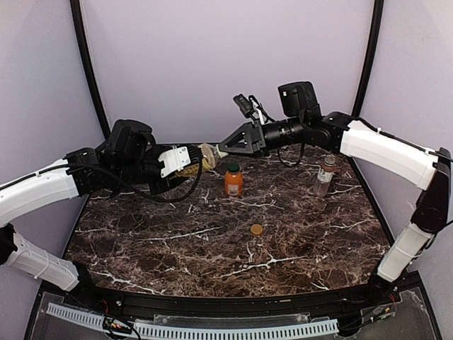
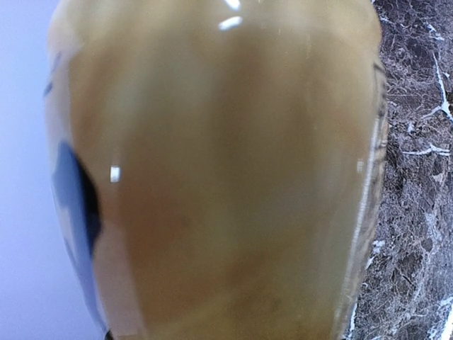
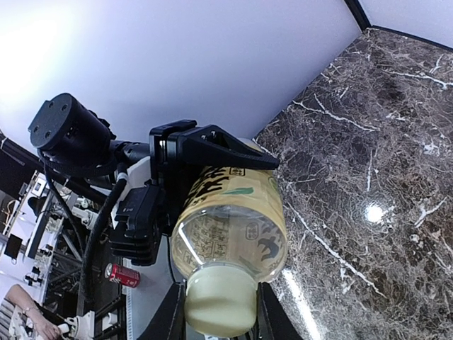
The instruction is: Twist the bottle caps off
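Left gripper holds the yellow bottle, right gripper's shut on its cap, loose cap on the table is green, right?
Not green: in the top view the loose cap on the table is tan-brown; the green cap sits on the orange bottle. Otherwise right: left gripper grips the yellow bottle, right gripper its white cap.

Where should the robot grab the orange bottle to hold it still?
Probably around the orange bottle at its body, coming in from the side. It stands upright on the table, and a side grip leaves the green cap on top free to twist.
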